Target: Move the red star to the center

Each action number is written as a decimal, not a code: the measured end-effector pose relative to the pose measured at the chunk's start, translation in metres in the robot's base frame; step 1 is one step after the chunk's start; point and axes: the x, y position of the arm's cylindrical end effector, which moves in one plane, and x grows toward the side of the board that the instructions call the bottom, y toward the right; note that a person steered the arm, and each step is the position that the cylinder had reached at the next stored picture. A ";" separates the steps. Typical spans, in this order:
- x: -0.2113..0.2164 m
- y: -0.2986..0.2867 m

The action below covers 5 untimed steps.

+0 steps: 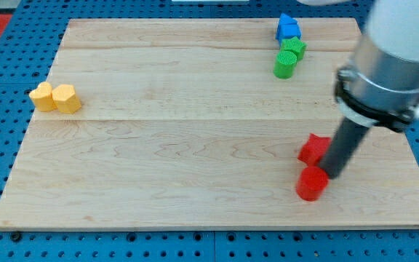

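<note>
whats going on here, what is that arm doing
A robot arm is sliding my tip across a wooden board to push the red star toward the center. The tip sits at the star's right, just above a red cylinder. The star is right of center.

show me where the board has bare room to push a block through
Open: the whole middle, between the yellow blocks at the view's left and the green blocks at the top right; also the bottom left. Crowded: lower right, where my tip sits between the red star and red cylinder.
</note>
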 end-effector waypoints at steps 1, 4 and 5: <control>-0.022 -0.033; -0.074 -0.004; -0.099 -0.032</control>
